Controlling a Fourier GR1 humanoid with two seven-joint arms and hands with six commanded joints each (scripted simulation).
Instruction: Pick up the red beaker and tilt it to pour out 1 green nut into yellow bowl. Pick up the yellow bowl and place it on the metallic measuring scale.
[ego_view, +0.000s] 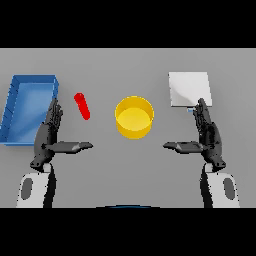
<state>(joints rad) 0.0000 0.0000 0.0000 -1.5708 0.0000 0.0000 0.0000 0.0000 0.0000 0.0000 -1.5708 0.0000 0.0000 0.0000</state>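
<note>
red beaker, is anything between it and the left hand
Nothing visible. The red beaker lies on bare table just ahead of the left hand, whose fingers are straight. The blue bin sits off to the left.

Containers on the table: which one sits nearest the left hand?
The blue tray, touching distance from the left hand. The red beaker lies slightly farther, ahead to its right; the yellow bowl stands mid-table, farther still.
</note>
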